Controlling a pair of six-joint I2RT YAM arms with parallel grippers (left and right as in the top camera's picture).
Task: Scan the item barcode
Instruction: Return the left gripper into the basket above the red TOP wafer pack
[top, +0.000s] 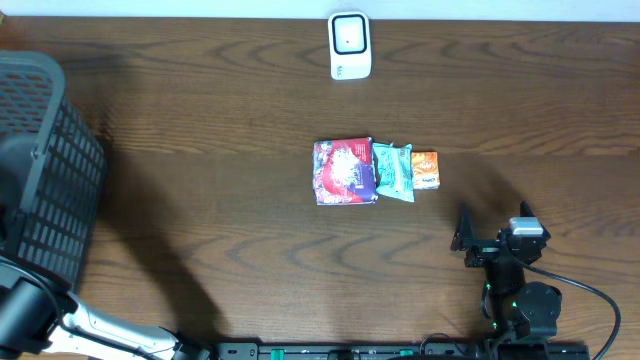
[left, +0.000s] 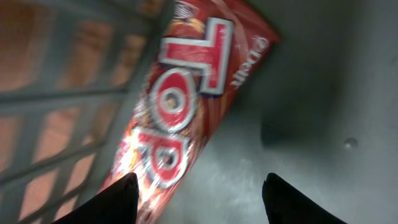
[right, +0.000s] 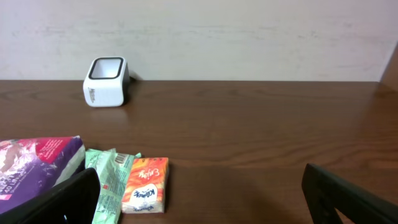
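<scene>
the left hand (left: 199, 200) hangs spread and empty inside the basket (left: 62, 102), over the red snack packet (left: 186, 106) leaning on its wall. closing off-centre could snag the mesh or let the slick film slip. the right hand (right: 202, 199) sits spread wide, empty.

The left arm (top: 100, 328) runs along the lower left corner of the overhead view. The left gripper (left: 200, 185) holds its fingers apart with nothing between them. The right arm (top: 525, 300) sits lower right. The right gripper (right: 199, 182) is spread wide and empty.
</scene>
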